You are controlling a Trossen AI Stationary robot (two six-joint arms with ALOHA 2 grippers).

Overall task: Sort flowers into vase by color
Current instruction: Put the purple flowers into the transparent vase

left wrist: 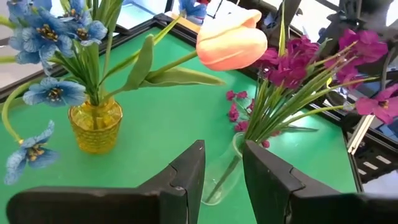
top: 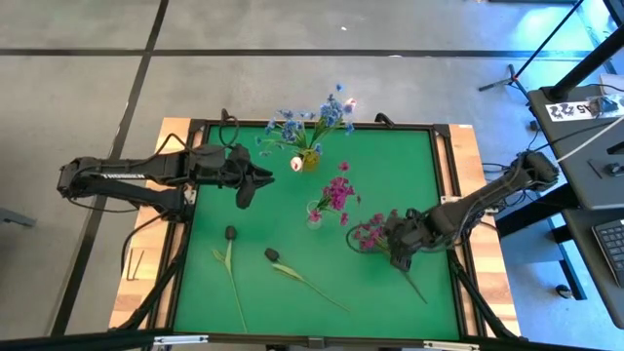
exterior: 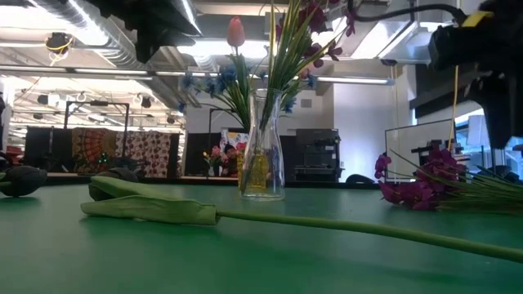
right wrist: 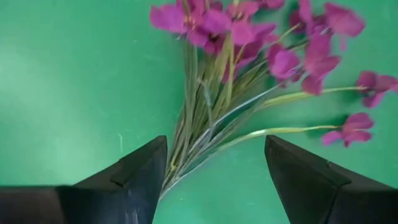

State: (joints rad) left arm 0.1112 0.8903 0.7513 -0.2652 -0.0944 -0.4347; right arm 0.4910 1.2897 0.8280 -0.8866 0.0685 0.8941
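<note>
Overhead view. The left arm reaches in level from the table's left edge, its left gripper (top: 255,181) pointing toward the two vases with its fingers (left wrist: 186,177) apart and nothing between them. The right arm enters from the right edge and bends down toward the front right part of the green mat (top: 390,166). There the right gripper (top: 398,246) hangs over a loose magenta bunch (top: 369,234) lying flat; its fingers (right wrist: 140,171) stand wide, one to each side of the gathered stems, without closing on them.

Flowers. The yellow vase (top: 309,161) near the mat's far edge holds the blue clusters (top: 331,115) and two white-pink tulip buds (top: 296,164). The clear vase (top: 314,215), close to the mat's centre, holds a magenta cluster (top: 338,193). Two dark-budded stems lie on the front left part of the mat: the left dark bud (top: 231,234) and the right dark bud (top: 272,255), their stems running toward the front edge.

Open room. The mat is bare between the left gripper and the dark buds, and along the right side beyond the loose bunch. In the low view the two vases overlap, so their spacing there is probably not readable.
</note>
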